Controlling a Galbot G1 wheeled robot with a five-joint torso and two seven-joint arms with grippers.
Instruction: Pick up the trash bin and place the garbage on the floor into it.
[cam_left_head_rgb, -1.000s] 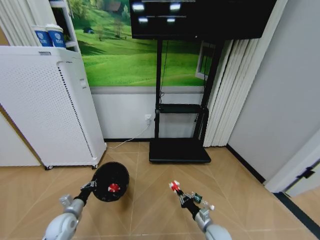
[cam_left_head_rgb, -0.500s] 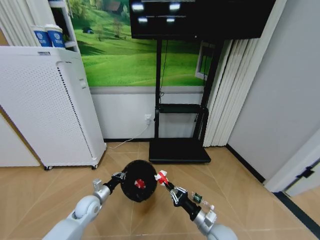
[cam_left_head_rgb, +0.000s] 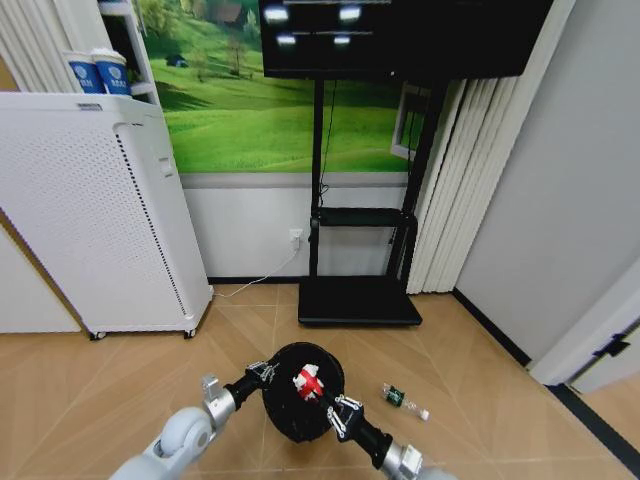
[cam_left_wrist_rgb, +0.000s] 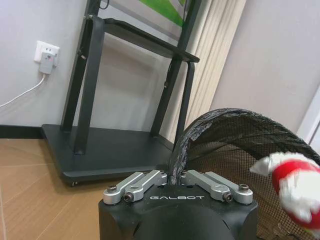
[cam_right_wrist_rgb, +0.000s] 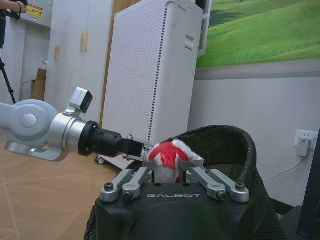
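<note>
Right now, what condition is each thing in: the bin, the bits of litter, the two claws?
trash bin: held off the floor by its rim, tilted, mouth open.
red-and-white litter piece: being let go, over the bin's mouth.
green-and-white litter piece: lying on the floor, beside the bin.
left gripper: shut on the bin's rim.
right gripper: opening to release the red-and-white piece.

Likely office, screen stand (cam_left_head_rgb: 360, 300), white cabinet (cam_left_head_rgb: 90, 210)
</note>
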